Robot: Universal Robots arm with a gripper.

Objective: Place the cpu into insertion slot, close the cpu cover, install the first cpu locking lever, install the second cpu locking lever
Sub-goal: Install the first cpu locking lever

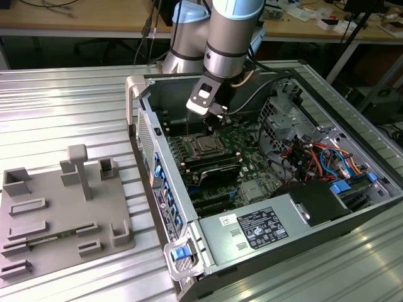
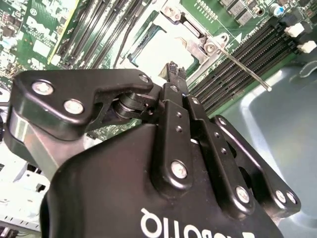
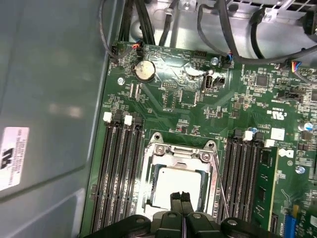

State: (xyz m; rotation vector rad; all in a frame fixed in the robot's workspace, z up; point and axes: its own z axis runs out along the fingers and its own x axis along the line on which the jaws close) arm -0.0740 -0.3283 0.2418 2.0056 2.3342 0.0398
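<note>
You're working in a robotics lab or workshop: a robot arm stands over an opened computer tower on a ribbed metal table. Beside the tower lies a grey moulded fixture tray. Behind runs a wooden workbench littered with cables and small parts.

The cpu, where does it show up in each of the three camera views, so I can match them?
Exterior view: the cpu is the square chip at the middle of the green motherboard, beneath the arm.
Second wrist view: the pale square just past the gripper tips.
First wrist view: the pale square inside the metal-framed socket, just beyond the gripper.
Shared landmark: the black memory slots flanking the socket.
</note>
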